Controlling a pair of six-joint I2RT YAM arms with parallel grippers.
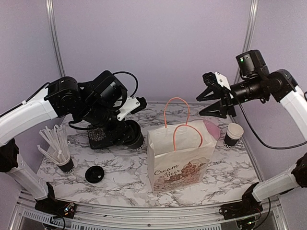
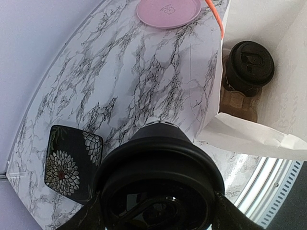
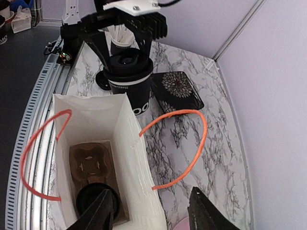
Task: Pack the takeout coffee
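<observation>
Far left of the marble worktop [image 1: 120, 167]: black cup of white straws [image 1: 64, 164], upright. Loose lid [image 1: 94, 174] lies flat just right of it, nearer the front edge. Black floral tray [image 2: 72, 163] sits behind that.

Left tool [image 3: 128, 50] is clamped from above on the lid of the held coffee cup [image 3: 132, 88]. That cup is upright, just beside the tray and close to the left side of the bag. Its base is in view left of the bag, but I can't tell if it rests on the worktop.

Centre: white paper bag [image 1: 180, 163] stands open, orange handles up. Inside, a cardboard carrier [image 3: 91, 163] lies on the bottom with the bagged coffee cup [image 2: 249, 60] in it, lid on, upright.

Pink plate [image 2: 168, 10] is behind the bag to the right. Right tool [image 3: 151, 189] hangs above the bag mouth, fingers apart, nothing between them. Open cup [image 1: 233, 135], no lid, stands far right, near the plate.
</observation>
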